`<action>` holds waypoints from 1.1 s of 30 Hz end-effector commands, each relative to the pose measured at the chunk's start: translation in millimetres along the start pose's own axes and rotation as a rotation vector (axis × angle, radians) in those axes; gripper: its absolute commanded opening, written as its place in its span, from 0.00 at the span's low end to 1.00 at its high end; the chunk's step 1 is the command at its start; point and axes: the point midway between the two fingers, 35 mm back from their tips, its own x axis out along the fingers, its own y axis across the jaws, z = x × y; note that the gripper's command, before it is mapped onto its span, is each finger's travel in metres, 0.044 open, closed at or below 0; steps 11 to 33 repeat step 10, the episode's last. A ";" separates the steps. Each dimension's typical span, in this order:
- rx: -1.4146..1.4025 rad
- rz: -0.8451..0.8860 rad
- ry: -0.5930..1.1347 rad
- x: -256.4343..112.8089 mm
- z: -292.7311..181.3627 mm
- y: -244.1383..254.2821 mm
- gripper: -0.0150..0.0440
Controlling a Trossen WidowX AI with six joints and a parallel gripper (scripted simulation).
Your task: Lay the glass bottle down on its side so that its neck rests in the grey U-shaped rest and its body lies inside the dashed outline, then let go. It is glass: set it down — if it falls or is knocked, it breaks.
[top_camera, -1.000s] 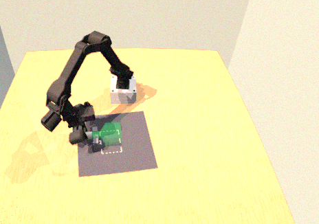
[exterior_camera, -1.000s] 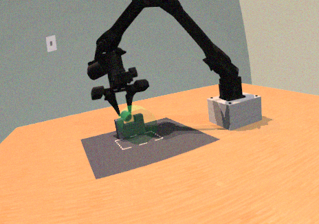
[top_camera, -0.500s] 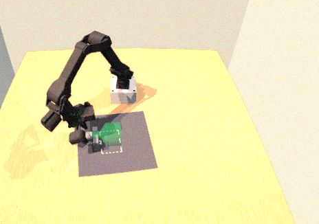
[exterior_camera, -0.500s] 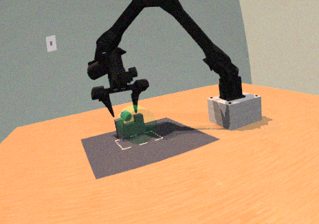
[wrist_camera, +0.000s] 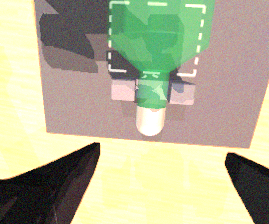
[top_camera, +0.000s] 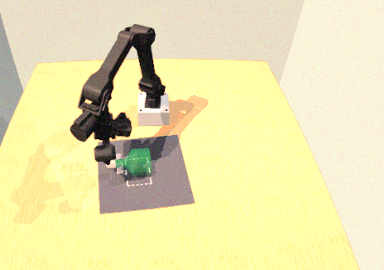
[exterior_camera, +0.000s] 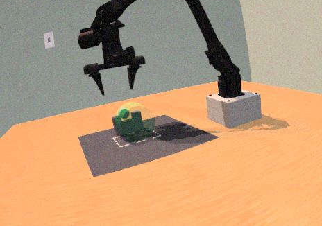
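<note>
One glass bottle lying, neck between prongs of grey rest; gripper released, above; best lift straight up, slowly, fingers wide
</note>
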 end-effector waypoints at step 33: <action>0.018 0.018 0.027 -13.4 -0.8 2.8 1.00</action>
